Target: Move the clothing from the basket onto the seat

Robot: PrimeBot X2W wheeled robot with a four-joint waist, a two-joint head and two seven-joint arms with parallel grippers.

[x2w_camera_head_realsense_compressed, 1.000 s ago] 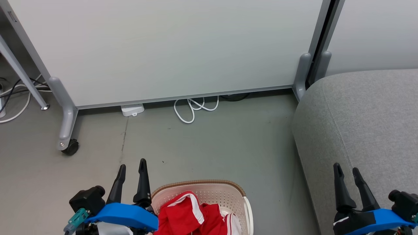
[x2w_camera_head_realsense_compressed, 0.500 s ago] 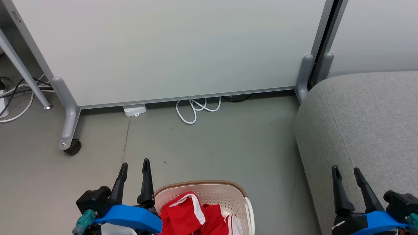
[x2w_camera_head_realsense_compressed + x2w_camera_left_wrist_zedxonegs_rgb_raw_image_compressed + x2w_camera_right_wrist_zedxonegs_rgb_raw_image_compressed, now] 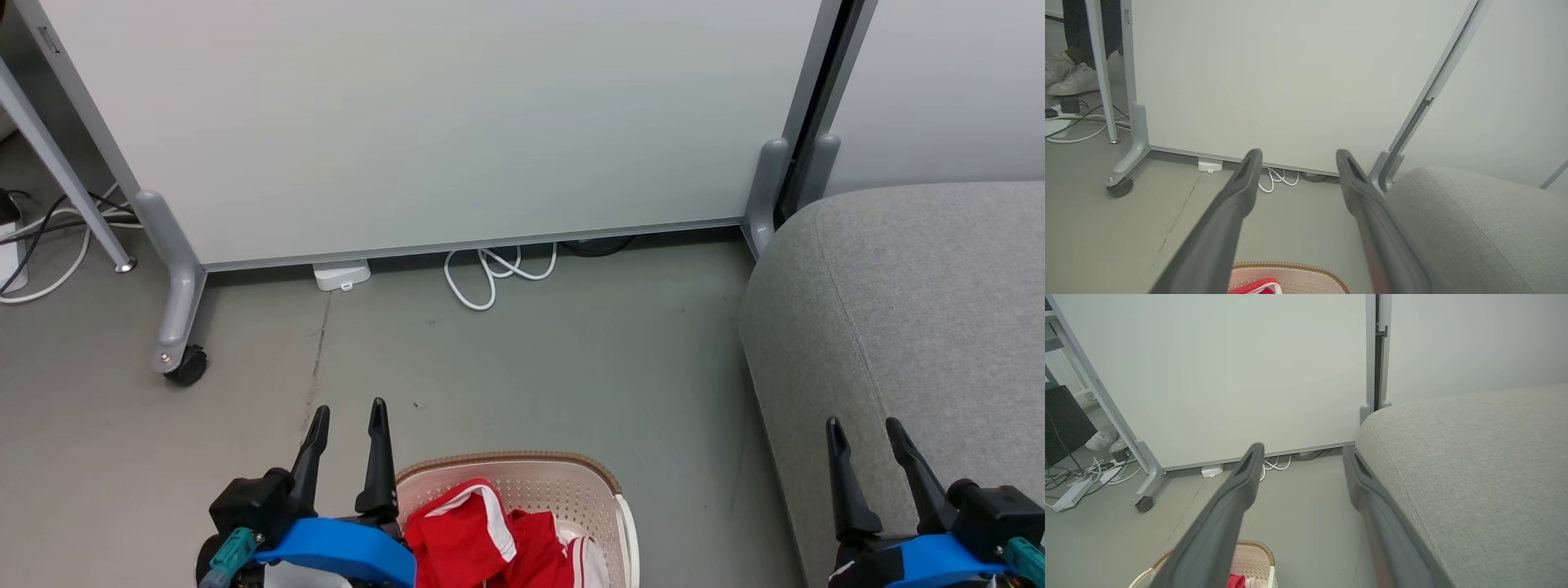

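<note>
Evidently not started | clothes in basket, just right of your left fingers, spread and empty | right fingers spread, empty, sofa beside them | every piece left to move.

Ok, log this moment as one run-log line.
left gripper: open, near basket | right gripper: open, near seat | clothing: in basket

Two grippers: left gripper, right gripper. One basket beside the left; clothing, perhaps two garments; one seat beside the right.
</note>
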